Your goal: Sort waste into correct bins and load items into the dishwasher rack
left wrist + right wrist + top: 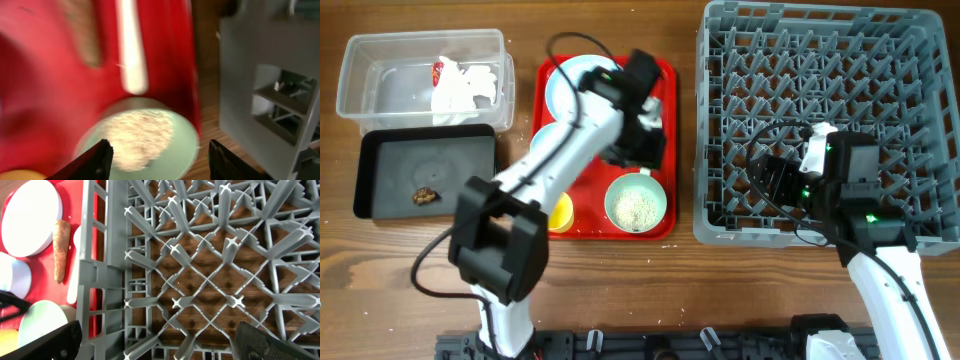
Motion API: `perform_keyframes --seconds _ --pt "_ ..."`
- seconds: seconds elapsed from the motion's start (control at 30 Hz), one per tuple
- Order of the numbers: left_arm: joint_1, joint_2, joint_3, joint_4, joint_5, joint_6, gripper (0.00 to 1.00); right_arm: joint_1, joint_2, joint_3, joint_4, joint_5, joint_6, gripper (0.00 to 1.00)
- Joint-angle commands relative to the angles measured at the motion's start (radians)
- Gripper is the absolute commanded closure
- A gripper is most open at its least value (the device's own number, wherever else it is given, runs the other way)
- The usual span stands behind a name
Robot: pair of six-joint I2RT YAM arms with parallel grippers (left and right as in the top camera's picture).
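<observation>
The table (720,290) is showing brown wood grain. The dishwasher rack (704,130) is looking like matt grey moulded plastic. The tub (360,90) is showing clear, faintly cloudy plastic around crumpled white paper napkins (470,88). The red serving tray (671,175) is gleaming as smooth plastic. The brown root piece (60,250) is looking rough and dull. Rice (637,210) is lying grainy in the smooth mint-green bowl (662,200).

A clear plastic rectangular tub (380,90) at the tabletop's left holds a crumpled red-and-white wrapper (440,70) and white crumpled napkins (470,88). Beside it, a shallow black rectangular tray (460,165) holds a small dark lump (425,196). A mint-green bowl (610,205) of loose white rice (638,208) stands upright near a small yellow cup (560,212). A large square grey plastic rack (880,70) sits on the right.
</observation>
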Motion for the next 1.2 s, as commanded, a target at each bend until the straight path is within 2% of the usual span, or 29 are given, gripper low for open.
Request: perform_keyframes --seconds 0.0,0.1,0.23,0.4,0.5,0.53,0.57,0.6,0.8,0.97,1.17 --pt "-0.071 -0.013 -0.077 0.059 -0.017 -0.132 0.39 -0.002 0.006 0.023 0.006 -0.01 0.004 0.0" --pt "-0.117 -0.013 -0.134 0.146 -0.026 -0.151 0.44 -0.002 0.006 0.023 0.007 -0.01 0.004 0.0" --pt "-0.14 -0.013 -0.182 0.186 -0.128 -0.178 0.51 -0.002 0.006 0.023 0.007 -0.019 0.01 0.0" --pt "-0.14 -0.01 -0.271 0.277 -0.137 -0.178 0.57 -0.002 0.006 0.023 0.008 -0.021 0.012 0.0" --pt "-0.14 -0.009 -0.28 0.286 -0.138 -0.177 0.67 -0.002 0.006 0.023 0.01 -0.021 0.012 0.01" --pt "-0.14 -0.01 -0.28 0.288 -0.138 -0.178 0.74 -0.001 0.006 0.023 0.01 -0.021 0.012 0.0" --pt "-0.14 -0.009 -0.28 0.288 -0.138 -0.177 0.87 -0.001 0.006 0.023 0.011 -0.021 0.013 0.0" --pt "-0.14 -0.009 -0.28 0.287 -0.138 -0.177 0.95 -0.002 0.006 0.023 0.011 -0.021 0.013 0.0" --pt "-0.139 -0.014 -0.264 0.263 -0.107 -0.178 0.96 -0.002 0.006 0.023 0.011 -0.021 0.012 0.0" --pt "-0.136 -0.049 -0.151 0.117 -0.1 -0.177 0.96 -0.002 0.006 0.023 0.017 -0.021 0.012 0.0" --pt "-0.048 -0.154 -0.032 -0.023 -0.1 -0.173 0.96 -0.001 0.006 0.023 0.017 -0.021 0.011 0.0"
